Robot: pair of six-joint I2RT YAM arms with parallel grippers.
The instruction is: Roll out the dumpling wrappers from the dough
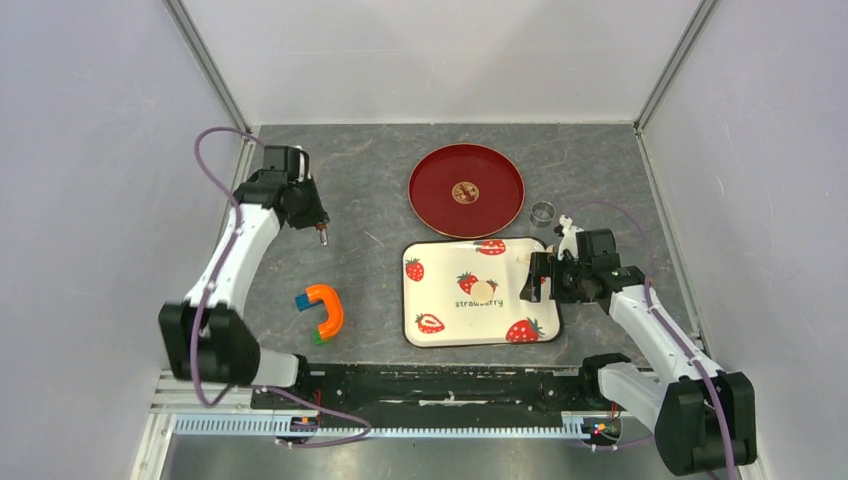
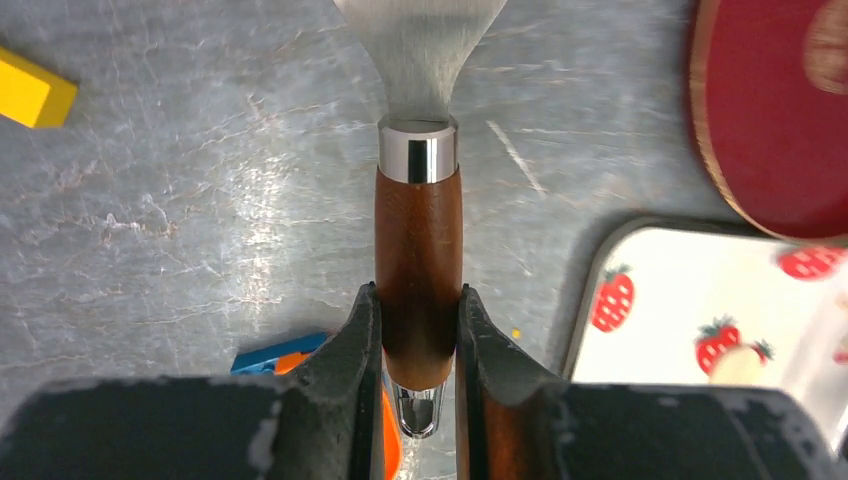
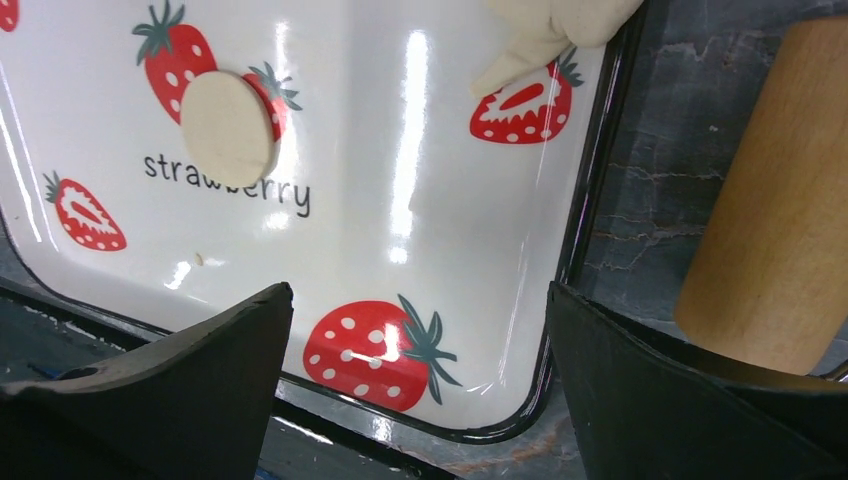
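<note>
One round cream dumpling wrapper (image 1: pixel 484 290) lies flat near the middle of the strawberry tray (image 1: pixel 440 325); it also shows in the right wrist view (image 3: pixel 228 127). A ragged cream scrap of dough (image 3: pixel 560 25) lies at the tray's far right corner. My right gripper (image 1: pixel 535 278) is open and empty over the tray's right side (image 3: pixel 420 300). A tan wooden roller (image 3: pixel 775 200) lies on the table just right of the tray. My left gripper (image 1: pixel 320 232) is shut on the brown wooden handle of a metal spatula (image 2: pixel 418 250), held over the table at the far left.
A red round plate (image 1: pixel 500 175) sits behind the tray, with a small tan round patch at its middle. A small metal ring (image 1: pixel 542 212) stands to its right. An orange and blue U-shaped toy (image 1: pixel 325 310) lies left of the tray. A yellow block (image 2: pixel 35 90) shows in the left wrist view.
</note>
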